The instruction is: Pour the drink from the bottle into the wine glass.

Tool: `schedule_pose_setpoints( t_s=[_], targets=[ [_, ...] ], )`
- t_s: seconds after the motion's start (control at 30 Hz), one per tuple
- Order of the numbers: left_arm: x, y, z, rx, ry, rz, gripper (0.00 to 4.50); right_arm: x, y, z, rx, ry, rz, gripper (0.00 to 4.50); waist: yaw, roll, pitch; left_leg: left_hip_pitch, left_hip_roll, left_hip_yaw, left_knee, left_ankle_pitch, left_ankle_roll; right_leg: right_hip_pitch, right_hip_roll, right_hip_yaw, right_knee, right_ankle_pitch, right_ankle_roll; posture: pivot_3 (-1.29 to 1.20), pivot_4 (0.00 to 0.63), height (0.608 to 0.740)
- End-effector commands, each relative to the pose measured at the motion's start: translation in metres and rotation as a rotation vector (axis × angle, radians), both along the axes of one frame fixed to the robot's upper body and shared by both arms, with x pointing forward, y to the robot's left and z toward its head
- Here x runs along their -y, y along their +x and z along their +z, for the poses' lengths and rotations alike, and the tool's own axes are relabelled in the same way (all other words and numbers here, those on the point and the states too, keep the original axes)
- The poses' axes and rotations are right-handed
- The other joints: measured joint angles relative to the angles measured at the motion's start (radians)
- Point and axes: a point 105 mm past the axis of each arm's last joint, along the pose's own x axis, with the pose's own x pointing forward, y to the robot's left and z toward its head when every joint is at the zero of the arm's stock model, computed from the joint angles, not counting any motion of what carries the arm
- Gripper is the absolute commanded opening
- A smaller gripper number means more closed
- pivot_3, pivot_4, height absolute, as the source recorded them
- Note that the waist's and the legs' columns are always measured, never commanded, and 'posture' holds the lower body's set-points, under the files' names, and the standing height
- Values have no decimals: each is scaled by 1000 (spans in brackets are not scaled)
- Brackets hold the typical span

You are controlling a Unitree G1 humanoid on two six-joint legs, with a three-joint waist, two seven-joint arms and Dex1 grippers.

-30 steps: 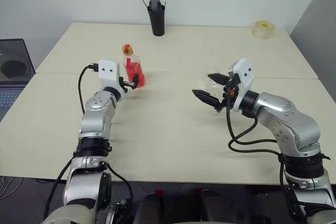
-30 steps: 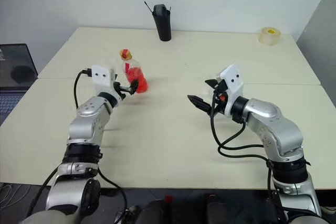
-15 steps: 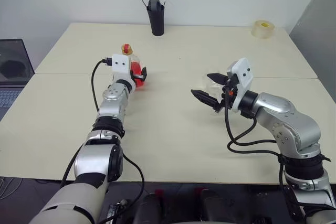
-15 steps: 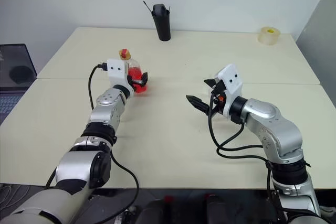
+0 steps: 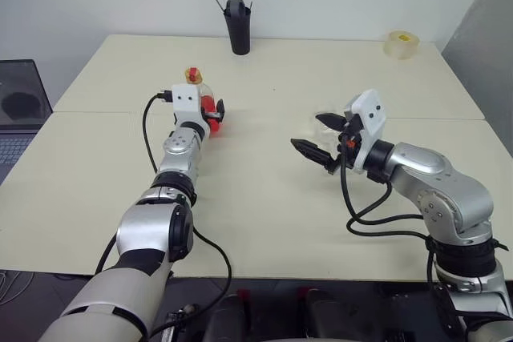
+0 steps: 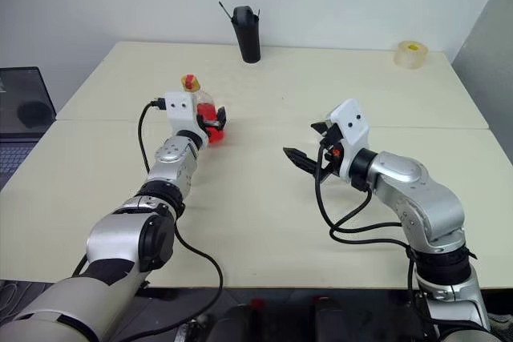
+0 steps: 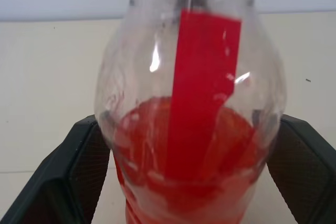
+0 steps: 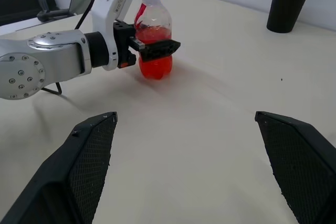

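Left hand (image 8: 152, 50) spread around bottle (image 8: 154, 32), which stands at table's (image 5: 264, 222) ten o'clock, fingers seemingly not yet pressing; right hand (image 5: 321, 140) spread, empty; best to close squarely on the belly before lifting, keeping it upright.

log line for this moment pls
phase: grasp approach | left pincer: fingers either side of bottle, upright on table | right pincer: open, empty

From the head we look down over the table (image 5: 264, 230) toward its far edge. Our left wrist view sits close against the bottle (image 7: 191, 114); our right wrist view shares that bottle from farther off.
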Motion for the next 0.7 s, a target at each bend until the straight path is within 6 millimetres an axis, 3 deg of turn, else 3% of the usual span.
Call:
schedule_pose_setpoints(
  t_s=[0.03, 0.13, 0.23, 0.33, 0.43, 0.57, 0.7],
  targets=[
    [-2, 3, 18, 56, -2, 11, 3580, -1, -7, 14, 56, 5, 22, 4500, 0, 0, 0, 0, 0, 0, 0, 0, 0, 0, 0, 0, 0, 0, 0, 0, 150, 740],
    [-4, 3, 18, 55, 14, 16, 2710, -1, -7, 14, 56, 6, 18, 4500, 0, 0, 0, 0, 0, 0, 0, 0, 0, 0, 0, 0, 0, 0, 0, 0, 150, 740],
    [-3, 2, 20, 65, 20, -1, 2260, -4, -7, 15, 56, 14, 19, 4500, 0, 0, 0, 0, 0, 0, 0, 0, 0, 0, 0, 0, 0, 0, 0, 0, 150, 740],
    [-3, 2, 20, 68, 15, -19, 2122, -5, -6, 15, 55, 21, 19, 4500, 0, 0, 0, 0, 0, 0, 0, 0, 0, 0, 0, 0, 0, 0, 0, 0, 150, 740],
    [13, 1, 24, 87, 44, -147, 2075, -2, -5, 19, 54, 33, 15, 4500, 0, 0, 0, 0, 0, 0, 0, 1, -3, 0, 0, 0, 0, 0, 0, 0, 150, 740],
    [52, -7, 33, 97, 97, -448, 2065, 4, -7, 41, 75, 43, 29, 4500, 0, 0, 0, 0, -2, 0, 0, 2, -3, 0, 0, 0, 0, 0, 0, 0, 150, 740],
    [78, -27, 46, 119, 159, -751, 2055, 1, -16, 61, 92, 49, 68, 4500, -1, 0, 0, -1, -2, 0, 0, 2, -3, 0, 1, -1, -1, 0, 0, 0, 150, 740]
  ],
)
